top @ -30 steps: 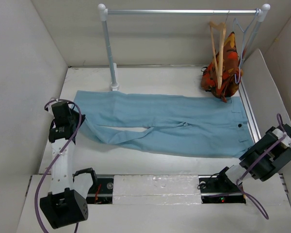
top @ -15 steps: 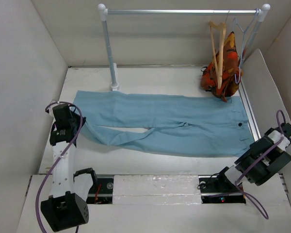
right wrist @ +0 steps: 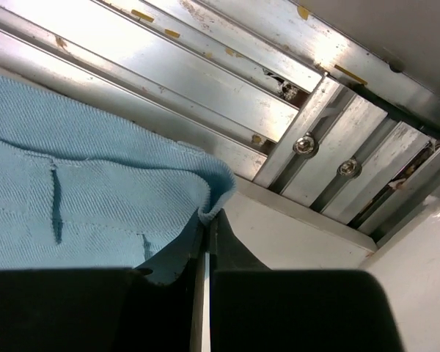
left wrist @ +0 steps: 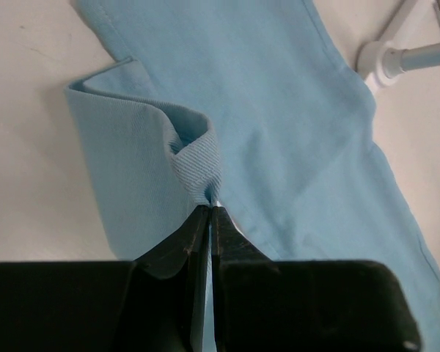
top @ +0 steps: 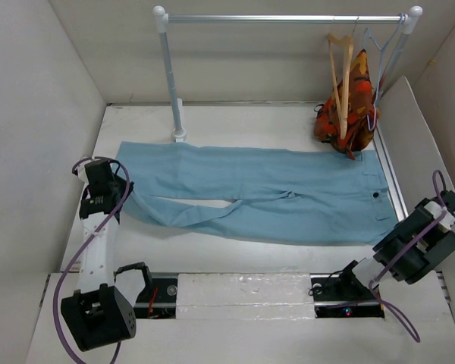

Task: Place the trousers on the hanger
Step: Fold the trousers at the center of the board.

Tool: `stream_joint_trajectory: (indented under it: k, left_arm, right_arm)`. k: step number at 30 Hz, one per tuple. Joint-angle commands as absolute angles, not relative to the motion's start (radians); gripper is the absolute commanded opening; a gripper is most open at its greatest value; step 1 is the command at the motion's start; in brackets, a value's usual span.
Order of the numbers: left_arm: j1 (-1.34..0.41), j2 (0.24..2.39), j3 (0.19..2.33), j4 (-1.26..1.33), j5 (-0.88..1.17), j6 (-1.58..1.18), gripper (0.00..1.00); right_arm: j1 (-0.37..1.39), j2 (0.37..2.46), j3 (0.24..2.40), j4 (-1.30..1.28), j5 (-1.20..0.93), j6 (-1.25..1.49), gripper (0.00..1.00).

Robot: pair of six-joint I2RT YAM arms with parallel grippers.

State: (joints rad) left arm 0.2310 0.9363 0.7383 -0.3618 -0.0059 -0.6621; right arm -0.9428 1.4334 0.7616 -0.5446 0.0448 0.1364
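The light-blue trousers lie flat across the table, legs to the left, waistband with a dark button to the right. My left gripper is shut on a pinched fold at a leg end, its tips meeting on the cloth. Over at the near right waist corner, my right gripper is shut on the waistband edge. The tan wooden hanger hangs from the rail at the back right.
A metal clothes rail on a post spans the back. An orange-red patterned bag and a thin wire hanger hang beside the wooden one. An aluminium frame rail runs along the table's right edge, close to my right gripper.
The right gripper has shut on the waist corner of the trousers. The left arm has shifted slightly, still holding the leg end.
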Motion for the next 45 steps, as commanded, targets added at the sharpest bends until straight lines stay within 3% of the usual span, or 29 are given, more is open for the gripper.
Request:
stream_joint_trajectory:
  k: [1,6,7,8,11,18,26,31,38,39,40,42,45]
  left_arm:
    - [0.235,0.966,0.776,-0.342,-0.099,-0.638,0.00]
    - [0.244,1.106,0.885,-0.364,-0.192,-0.641,0.00]
    - [0.244,1.145,0.905,-0.379,-0.225,-0.641,0.00]
    - [0.244,1.319,1.024,-0.420,-0.279,-0.649,0.00]
    - [0.244,1.427,1.124,-0.478,-0.324,-0.649,0.00]
    - [0.244,1.561,1.285,-0.543,-0.368,-0.641,0.00]
    - [0.244,1.667,1.514,-0.535,-0.362,-0.606,0.00]
    - [0.244,1.747,1.664,-0.512,-0.376,-0.586,0.00]
    - [0.226,2.053,2.007,-0.572,-0.393,-0.546,0.00]
    - [0.225,2.075,2.032,-0.568,-0.388,-0.535,0.00]
    - [0.225,2.097,2.057,-0.563,-0.361,-0.516,0.07]
    - [0.225,2.158,2.144,-0.583,-0.327,-0.506,0.31]
    - [0.215,2.134,2.155,-0.597,-0.325,-0.496,0.56]
  right_arm:
    - [-0.936,1.389,0.781,-0.552,0.049,0.124,0.00]
    - [-0.850,1.206,0.825,-0.702,0.101,0.158,0.00]
    - [-0.841,1.192,0.837,-0.712,0.098,0.161,0.00]
    - [-0.809,1.218,0.901,-0.709,0.106,0.153,0.00]
    - [-0.793,1.241,0.951,-0.706,0.124,0.140,0.00]
    - [-0.654,1.405,1.202,-0.643,0.101,0.186,0.00]
    - [-0.509,1.794,1.713,-0.762,0.141,0.155,0.00]
    - [-0.509,1.960,1.864,-0.756,0.100,0.155,0.00]
    - [-0.489,2.169,2.043,-0.752,0.066,0.146,0.01]
    - [-0.489,2.180,2.049,-0.744,0.054,0.144,0.12]
    - [-0.489,2.195,2.043,-0.706,0.020,0.144,0.24]
    - [-0.489,2.209,2.063,-0.742,0.008,0.127,0.60]
    - [-0.489,2.163,2.014,-0.707,0.008,0.101,0.70]
